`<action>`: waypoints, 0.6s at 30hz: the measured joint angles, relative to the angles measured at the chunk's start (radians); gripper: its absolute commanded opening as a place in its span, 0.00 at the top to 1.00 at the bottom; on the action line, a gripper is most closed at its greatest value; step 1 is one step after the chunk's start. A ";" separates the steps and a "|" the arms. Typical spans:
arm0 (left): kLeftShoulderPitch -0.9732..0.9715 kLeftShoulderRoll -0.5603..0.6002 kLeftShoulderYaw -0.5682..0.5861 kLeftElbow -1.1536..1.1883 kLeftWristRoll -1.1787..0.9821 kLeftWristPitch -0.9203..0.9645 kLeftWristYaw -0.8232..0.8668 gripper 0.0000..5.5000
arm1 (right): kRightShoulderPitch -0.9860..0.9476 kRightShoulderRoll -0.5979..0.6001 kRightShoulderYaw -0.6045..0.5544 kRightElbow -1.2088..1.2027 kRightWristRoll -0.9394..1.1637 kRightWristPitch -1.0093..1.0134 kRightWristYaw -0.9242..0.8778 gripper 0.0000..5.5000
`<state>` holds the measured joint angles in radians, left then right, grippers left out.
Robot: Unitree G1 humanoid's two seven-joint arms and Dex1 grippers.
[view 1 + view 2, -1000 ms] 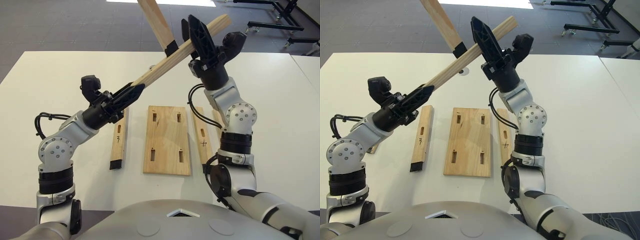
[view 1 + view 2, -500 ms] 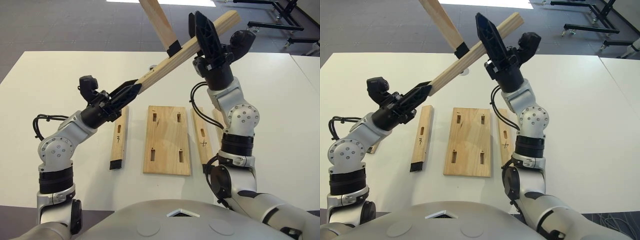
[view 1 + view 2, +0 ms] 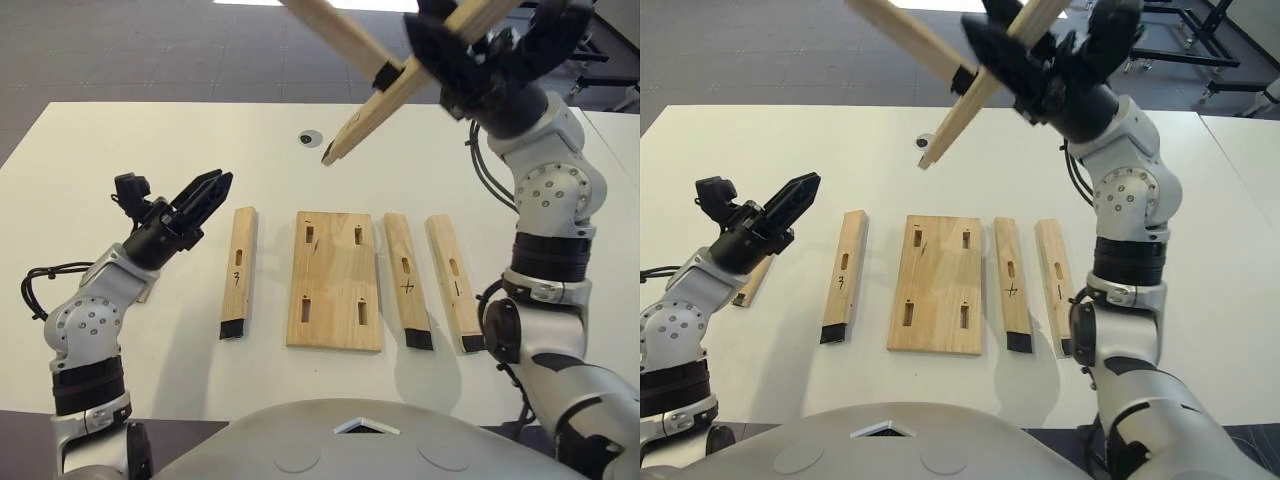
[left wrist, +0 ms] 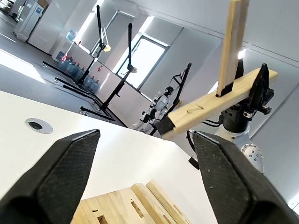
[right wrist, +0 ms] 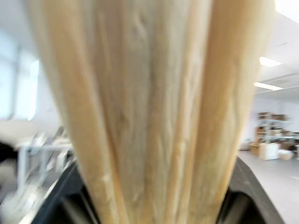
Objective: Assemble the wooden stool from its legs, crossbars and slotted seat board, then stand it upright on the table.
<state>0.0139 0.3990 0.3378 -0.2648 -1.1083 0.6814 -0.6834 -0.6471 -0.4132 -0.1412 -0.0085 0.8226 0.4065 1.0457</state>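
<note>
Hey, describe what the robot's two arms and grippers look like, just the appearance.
Both arms, left and right, have silver-grey shells, round joint caps ringed with small dots, and black bands between segments. Black cables loop out beside each. The left gripper and right gripper are matte black, with long tapered jaws. A small black camera sits on the left wrist.

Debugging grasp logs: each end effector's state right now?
Left end effector: open, empty.
Right end effector: closed on the joined wooden pieces, held above the table.
</note>
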 measured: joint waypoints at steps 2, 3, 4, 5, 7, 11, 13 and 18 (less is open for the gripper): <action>0.025 0.004 0.002 -0.008 0.019 -0.011 -0.012 0.34 | 0.044 -0.027 0.036 0.007 -0.066 -0.025 0.047 0.63; 0.031 0.005 0.005 -0.008 0.026 -0.013 -0.012 0.34 | 0.066 -0.027 0.054 0.011 -0.108 -0.064 0.052 0.63; 0.033 0.007 0.009 -0.008 0.029 -0.016 -0.012 0.34 | 0.087 -0.024 0.074 0.013 -0.153 -0.105 0.056 0.63; 0.035 0.013 0.010 -0.008 0.038 -0.019 -0.013 0.34 | 0.102 -0.010 0.086 0.014 -0.188 -0.154 0.059 0.63; 0.044 0.024 0.010 -0.008 0.060 -0.021 -0.023 0.34 | 0.124 0.023 0.112 0.026 -0.236 -0.258 0.075 0.63; 0.057 0.029 0.005 -0.001 0.098 -0.030 -0.045 0.34 | 0.131 0.036 0.131 0.082 -0.259 -0.357 0.164 0.63; 0.058 0.031 -0.001 -0.002 0.109 -0.030 -0.047 0.34 | 0.121 0.034 0.131 0.151 -0.262 -0.423 0.236 0.63; 0.064 0.033 -0.025 0.002 0.146 -0.036 -0.053 0.34 | -0.107 0.008 0.130 0.550 -0.313 -0.563 0.446 0.63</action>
<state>0.0776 0.4316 0.3131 -0.2628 -0.9622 0.6457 -0.7362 -0.7539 -0.4055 -0.0108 0.5413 0.5096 -0.1561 1.4915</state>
